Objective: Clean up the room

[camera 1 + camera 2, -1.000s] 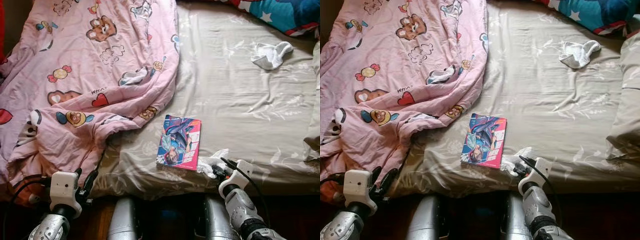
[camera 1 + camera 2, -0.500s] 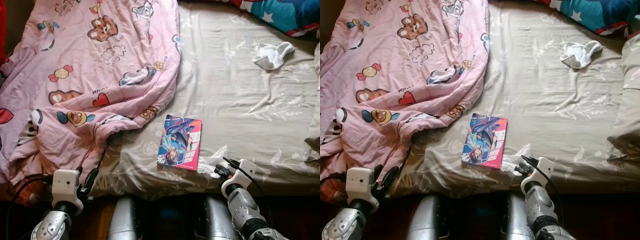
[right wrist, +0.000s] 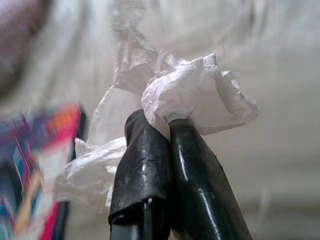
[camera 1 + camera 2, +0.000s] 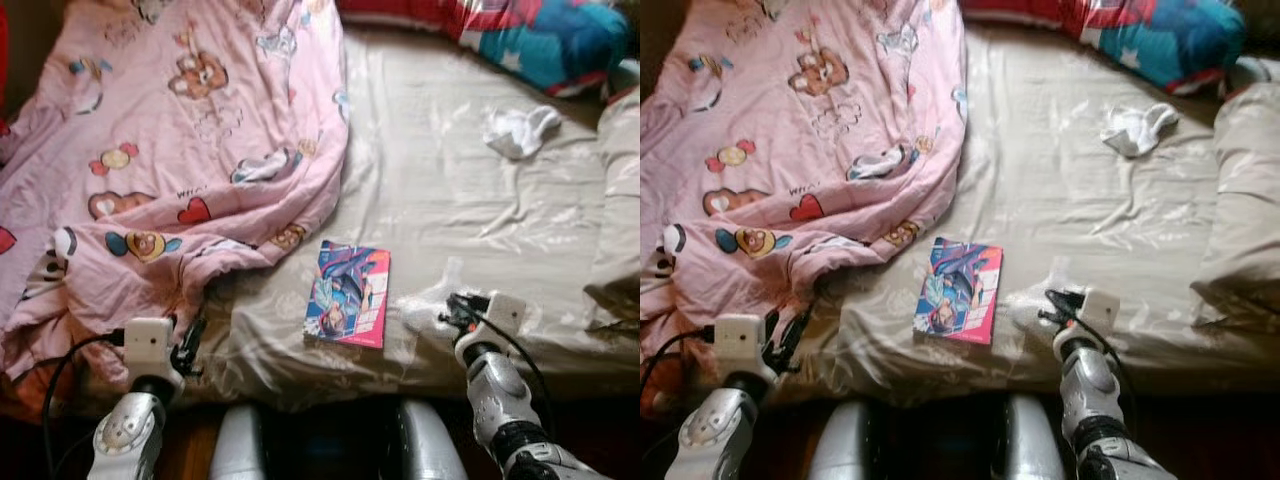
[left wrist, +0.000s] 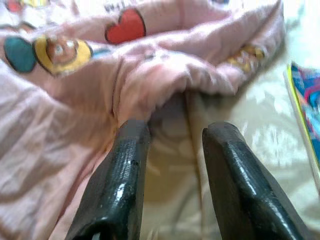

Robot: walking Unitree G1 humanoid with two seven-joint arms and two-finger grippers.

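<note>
A crumpled white tissue [image 3: 200, 95] is held up above the near edge of the beige bed sheet [image 4: 470, 200], and my right gripper [image 4: 447, 316] is shut on it, fingers [image 3: 165, 175] pressed together. A colourful comic book [image 4: 347, 293] lies flat just left of the tissue. My left gripper [image 5: 172, 165] is open at the bed's near edge, its fingers [image 5: 117, 185] pointing at the fold of the pink cartoon blanket [image 4: 170, 150] with nothing between them. A white sock [image 4: 518, 130] lies far right on the sheet.
A blue and red star-patterned pillow [image 4: 540, 35] lies along the head of the bed. A beige pillow [image 4: 620, 200] lies along the bed's right edge. The pink blanket covers the bed's left half and hangs over the near edge. My two legs [image 4: 240, 450] stand against the bed.
The camera has shifted and the picture is blurred. Relative to the book, my right gripper has risen a little with the tissue in it. The left gripper has also moved toward the blanket.
</note>
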